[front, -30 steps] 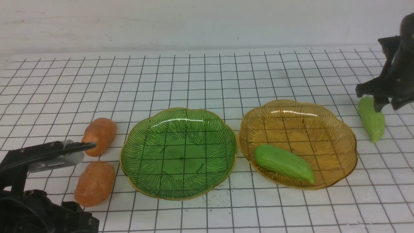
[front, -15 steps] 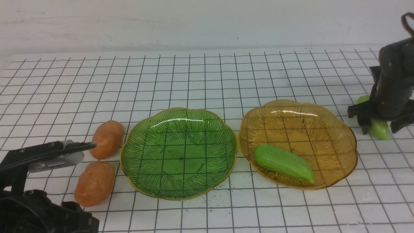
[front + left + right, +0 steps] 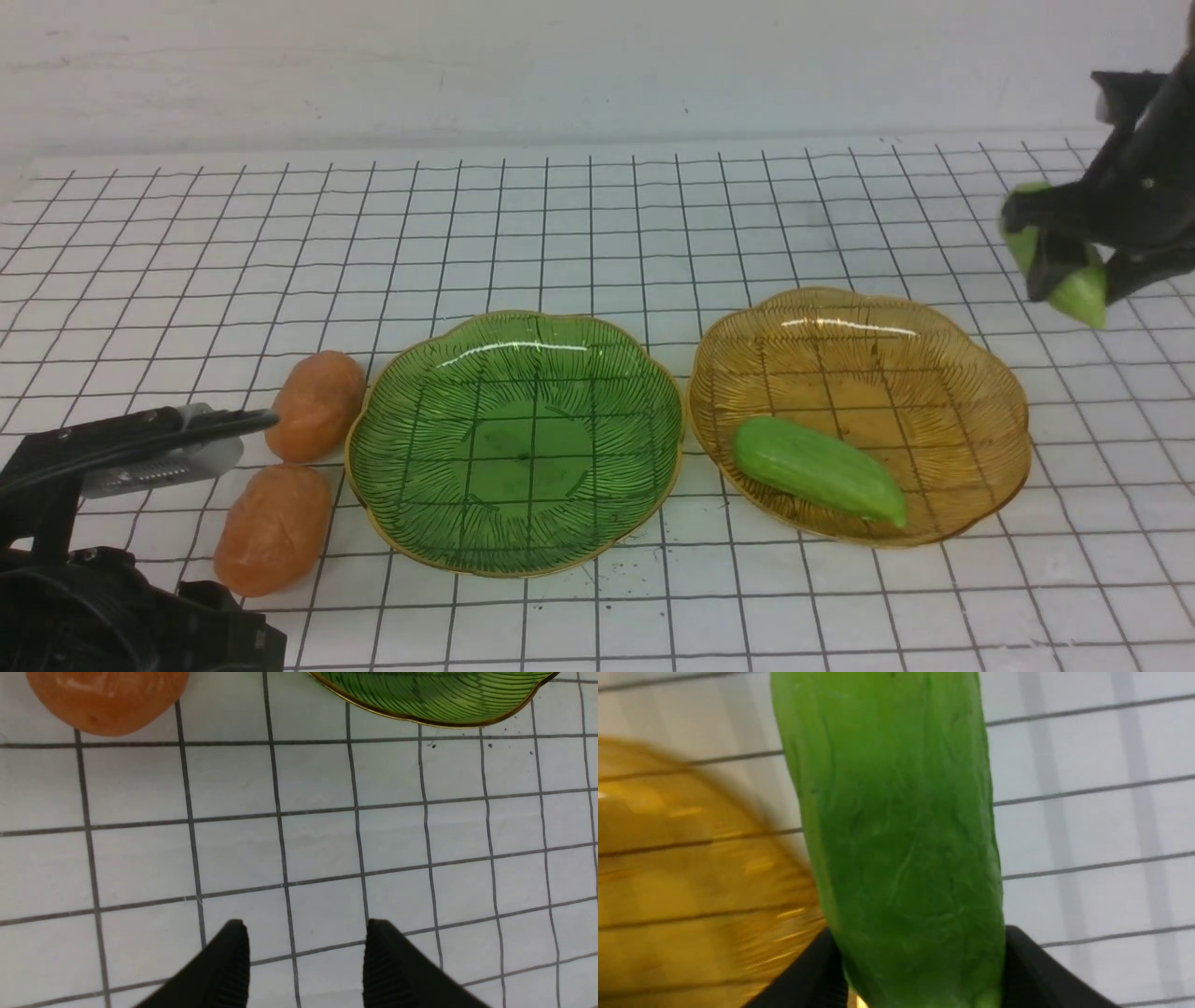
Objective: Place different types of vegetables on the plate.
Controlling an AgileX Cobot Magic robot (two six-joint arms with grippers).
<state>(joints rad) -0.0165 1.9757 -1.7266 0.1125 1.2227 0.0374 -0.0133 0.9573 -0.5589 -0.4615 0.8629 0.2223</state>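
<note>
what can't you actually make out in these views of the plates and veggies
- Front view: the light green tapered gourd, mostly covered by the right gripper holding it.
- Right wrist view: the amber ribbed glass plate, motion-blurred; the gourd's far end, cut off by the edge.
- Left wrist view: an orange lumpy potato and the green ribbed glass plate, both cropped by the edge.

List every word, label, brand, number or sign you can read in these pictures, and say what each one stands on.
None: no view shows any readable text.
The green plate, amber plate, far potato, near potato, plated gourd, held gourd and gridded table bear only ribs, skin texture or grid lines, no lettering.
</note>
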